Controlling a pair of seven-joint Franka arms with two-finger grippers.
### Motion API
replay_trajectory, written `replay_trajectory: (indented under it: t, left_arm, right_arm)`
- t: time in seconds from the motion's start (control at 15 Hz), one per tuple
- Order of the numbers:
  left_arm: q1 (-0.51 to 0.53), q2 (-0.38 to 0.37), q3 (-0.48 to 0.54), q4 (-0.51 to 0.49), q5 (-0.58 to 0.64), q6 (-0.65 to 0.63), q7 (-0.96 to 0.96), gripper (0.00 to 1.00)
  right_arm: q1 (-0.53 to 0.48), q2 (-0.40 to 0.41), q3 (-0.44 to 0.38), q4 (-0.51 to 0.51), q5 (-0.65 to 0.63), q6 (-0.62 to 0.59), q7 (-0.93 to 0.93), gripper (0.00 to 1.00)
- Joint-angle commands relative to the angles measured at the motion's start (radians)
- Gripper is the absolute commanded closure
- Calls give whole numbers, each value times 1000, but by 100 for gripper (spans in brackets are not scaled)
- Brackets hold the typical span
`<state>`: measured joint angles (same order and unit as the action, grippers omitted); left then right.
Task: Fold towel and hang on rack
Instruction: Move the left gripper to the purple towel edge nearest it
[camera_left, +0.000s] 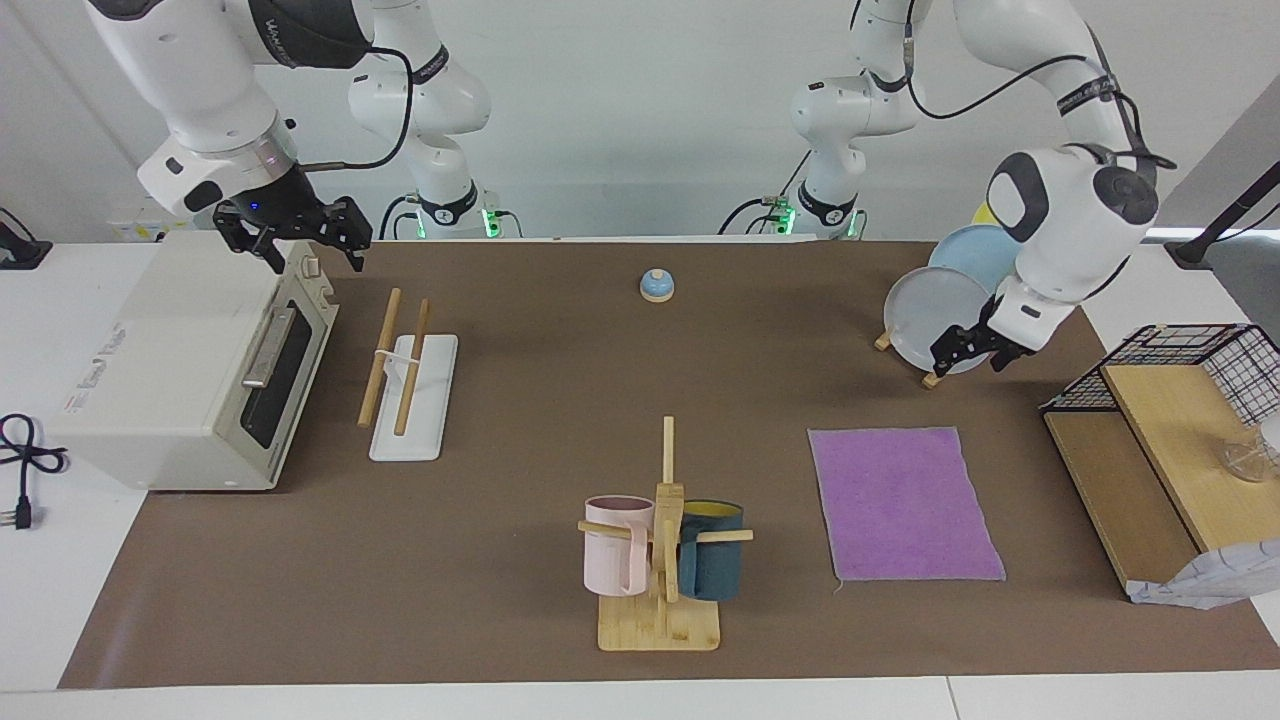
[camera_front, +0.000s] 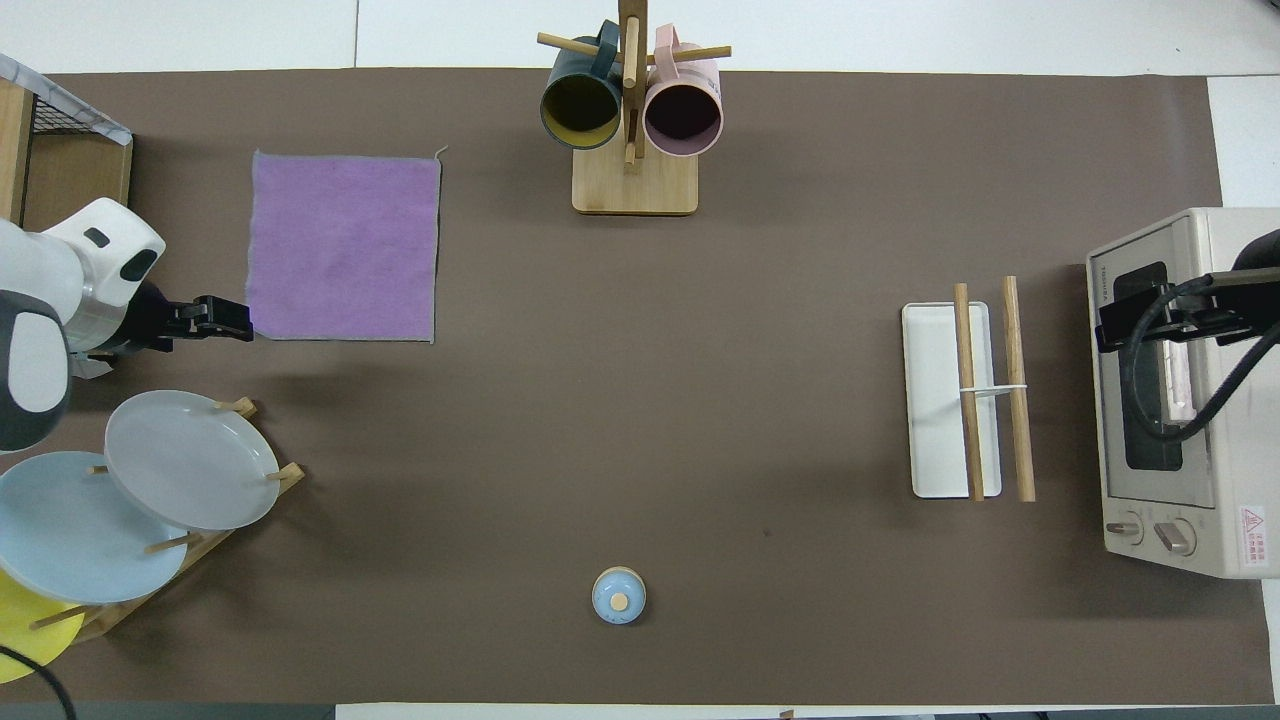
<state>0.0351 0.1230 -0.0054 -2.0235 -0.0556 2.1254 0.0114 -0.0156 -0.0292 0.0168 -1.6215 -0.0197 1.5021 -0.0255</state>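
I am reaching for the towel (camera_left: 905, 503), flat on the surface beside the mug tree (camera_left: 662, 540). My left hand (camera_left: 972, 347) hangs above its corner, fingers parted, empty; next I must descend and pinch it.

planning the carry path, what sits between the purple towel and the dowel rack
Mostly bare brown mat between the towel and the rack; the mug tree stands just off that line, as the overhead view shows.
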Motion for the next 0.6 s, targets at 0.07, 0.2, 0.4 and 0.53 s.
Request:
replay_trajectory:
  t: [0.07,0.2,0.4,0.53]
  left_arm:
    - [20,113,-4,20,-27,96,5,4]
    - [14,170,-4,25,-87,161,4,6]
    - [20,196,-4,46,-93,154,2,11]
    - [25,198,-4,72,-96,128,1,12]
  right_arm:
    - [-17,-14,8,-11,21,1,-11,0]
    - [-17,-14,6,-11,21,0,-11,0]
    - [-17,-14,8,-11,21,0,-11,0]
    - [-17,-14,8,-11,21,0,-11,0]
